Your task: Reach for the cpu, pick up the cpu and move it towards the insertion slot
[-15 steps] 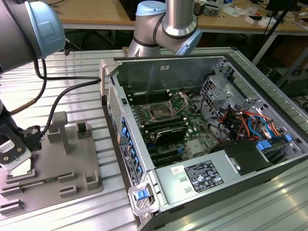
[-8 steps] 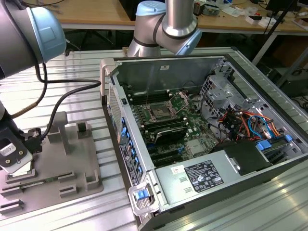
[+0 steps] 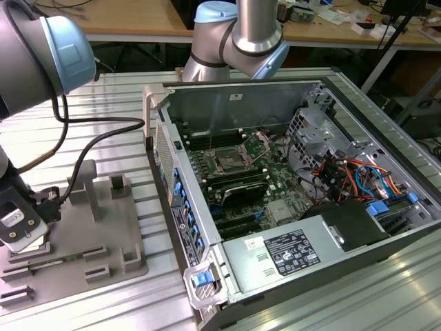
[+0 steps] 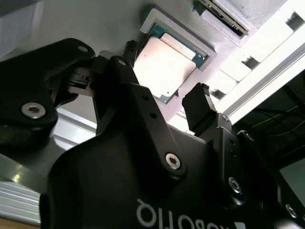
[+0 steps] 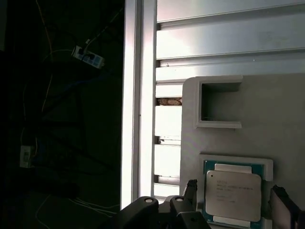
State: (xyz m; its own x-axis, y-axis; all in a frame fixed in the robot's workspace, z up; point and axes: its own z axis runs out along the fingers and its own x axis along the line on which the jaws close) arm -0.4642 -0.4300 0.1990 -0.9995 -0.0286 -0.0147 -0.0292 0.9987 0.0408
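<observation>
Second wrist view shows the claw [image 4: 163, 71] open, fingers [image 4: 198, 102] straddling the cpu [image 4: 167, 59], which lies flat in its fixture [image 4: 208, 51] recess, straight ahead between them. The slot [image 3: 227, 161] sits well apart, mid-frame in the exterior view.

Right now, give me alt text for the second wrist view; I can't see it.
The open pincer hangs over the cpu, one finger on each side of it. The cpu lies flat in its rimmed pocket on the grey fixture plate, next to the slatted metal table.
</observation>
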